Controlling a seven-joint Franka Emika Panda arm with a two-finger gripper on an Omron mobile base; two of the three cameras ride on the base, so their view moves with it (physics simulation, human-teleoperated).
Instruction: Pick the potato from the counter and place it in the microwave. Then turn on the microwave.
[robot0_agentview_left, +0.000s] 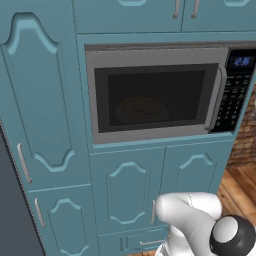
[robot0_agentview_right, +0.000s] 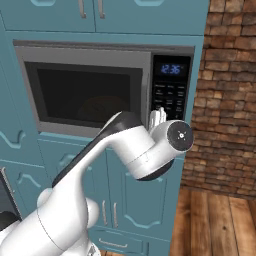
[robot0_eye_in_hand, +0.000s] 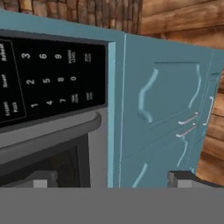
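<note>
White forearm (robot0_agentview_right: 131, 150) nearest; the released gripper (robot0_eye_in_hand: 113, 180) faces the microwave's lower right, so its keypad (robot0_eye_in_hand: 61, 81) probably needs a forward, slightly upward reach.

blue-teal cupboard doors with raised arched panels (robot0_agentview_left: 37, 95), fitted with slim curved silver metal handles (robot0_agentview_left: 24, 162) | rough brown brick wall (robot0_agentview_right: 227, 110), rising beside cabinetry at right in right base view | brown wooden plank floor (robot0_agentview_right: 215, 225), spread below brickwork
</note>
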